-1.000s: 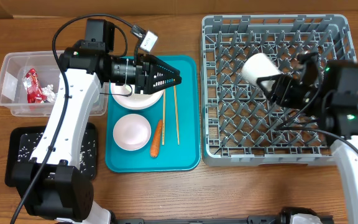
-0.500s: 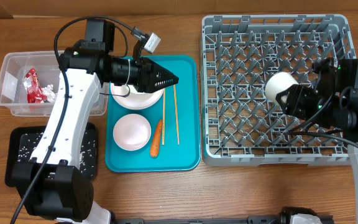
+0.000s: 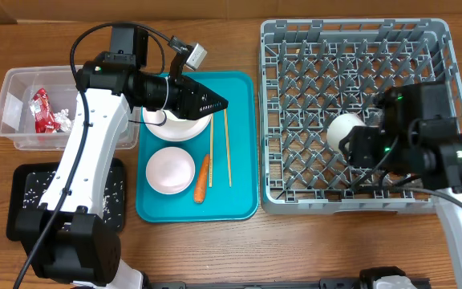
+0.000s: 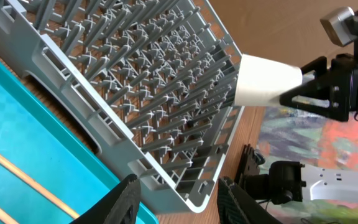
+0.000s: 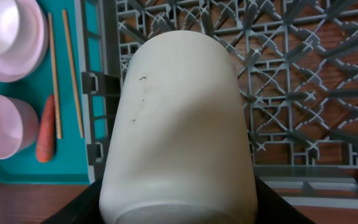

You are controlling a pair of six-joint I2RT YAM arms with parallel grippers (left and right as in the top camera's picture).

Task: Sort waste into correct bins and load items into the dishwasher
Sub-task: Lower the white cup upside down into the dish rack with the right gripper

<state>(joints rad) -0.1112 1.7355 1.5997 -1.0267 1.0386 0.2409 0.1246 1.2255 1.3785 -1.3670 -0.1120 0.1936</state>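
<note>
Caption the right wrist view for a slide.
Right hand holds the white cup over the grey dish rack; teal tray beyond.

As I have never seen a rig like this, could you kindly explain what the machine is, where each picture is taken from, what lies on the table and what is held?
This is a robot with two arms at a wooden table. The wide picture looks down from above; the other two come from cameras on each wrist. On the left stand a clear tub holding a red wrapper, a black tray, and a teal tray with two white bowls, a carrot and chopsticks. On the right is a grey dish rack. The right fingers grip a white cup over the rack; the left fingers stand apart, holding nothing, above the teal tray.
</note>
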